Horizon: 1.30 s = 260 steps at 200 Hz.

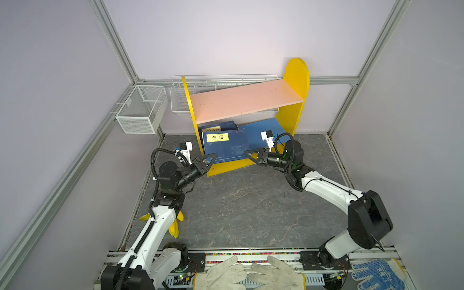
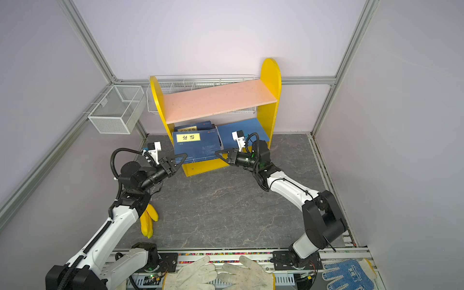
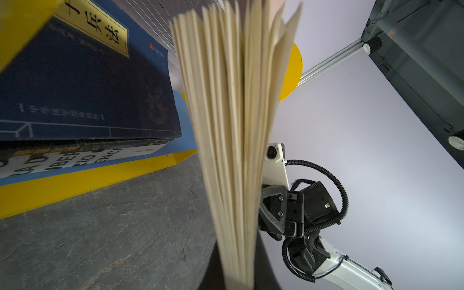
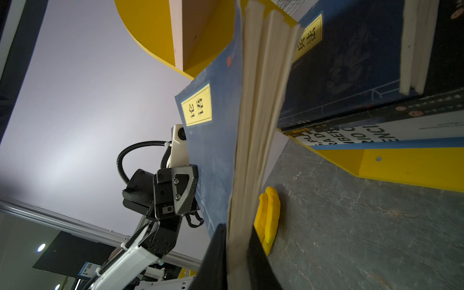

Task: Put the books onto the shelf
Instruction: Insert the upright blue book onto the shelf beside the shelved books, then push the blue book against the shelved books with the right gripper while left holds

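Where book fronts shelf — stack behind, bananas aside.

Clearly a robotics lab cell here: aluminium frame posts boxing in plain lilac wall panels, a marbled grey mat as tabletop, two robot arms bolted to a front rail, work gloves parked alongside, maybe a dim room beyond.

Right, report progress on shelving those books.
Done: a stack of navy, black and white books lies on the blue lower board of the yellow-sided shelf. In hand: left claw and right claw each pinch an edge of the navy yellow-labelled book at that board's front. Left: release it; no loose books show on the grey table.
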Each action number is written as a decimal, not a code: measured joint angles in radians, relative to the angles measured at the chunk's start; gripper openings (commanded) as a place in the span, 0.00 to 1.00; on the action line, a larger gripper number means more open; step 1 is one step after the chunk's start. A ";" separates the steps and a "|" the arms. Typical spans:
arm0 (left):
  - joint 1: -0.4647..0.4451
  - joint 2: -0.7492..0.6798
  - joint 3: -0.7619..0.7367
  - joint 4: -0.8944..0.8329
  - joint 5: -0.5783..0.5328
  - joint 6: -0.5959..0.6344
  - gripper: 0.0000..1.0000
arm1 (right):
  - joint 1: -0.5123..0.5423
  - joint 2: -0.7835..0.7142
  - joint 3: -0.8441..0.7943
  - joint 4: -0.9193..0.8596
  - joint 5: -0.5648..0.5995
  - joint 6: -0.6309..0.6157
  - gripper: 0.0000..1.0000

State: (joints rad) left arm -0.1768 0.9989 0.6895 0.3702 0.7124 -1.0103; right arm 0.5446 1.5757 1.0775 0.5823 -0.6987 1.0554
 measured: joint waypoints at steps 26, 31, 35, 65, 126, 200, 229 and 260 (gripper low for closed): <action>0.000 0.031 0.050 -0.048 -0.032 0.018 0.19 | -0.008 0.044 0.064 -0.026 0.003 -0.007 0.08; 0.000 0.036 0.063 -0.067 -0.040 0.028 0.23 | -0.009 0.053 0.078 -0.032 0.003 -0.009 0.08; 0.000 0.040 0.074 -0.083 -0.047 0.040 0.28 | -0.010 0.059 0.087 -0.035 0.004 -0.009 0.08; 0.000 0.047 0.141 -0.194 -0.089 0.102 0.65 | -0.023 0.113 0.169 -0.062 0.006 -0.016 0.07; 0.039 -0.018 0.231 -0.468 -0.192 0.278 0.84 | -0.061 0.261 0.354 -0.184 0.015 -0.071 0.07; 0.111 -0.069 0.262 -0.650 -0.283 0.409 0.85 | -0.070 0.342 0.480 -0.328 0.026 -0.158 0.07; 0.111 -0.043 0.262 -0.663 -0.301 0.423 0.86 | -0.066 0.359 0.535 -0.361 0.035 -0.179 0.07; 0.111 -0.029 0.260 -0.669 -0.317 0.433 0.86 | -0.055 0.396 0.592 -0.400 0.045 -0.195 0.07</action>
State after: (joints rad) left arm -0.0654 0.9695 0.9497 -0.2985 0.3958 -0.5770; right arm 0.4900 1.9713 1.6695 0.1825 -0.6533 0.8600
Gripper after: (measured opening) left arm 0.857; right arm 0.122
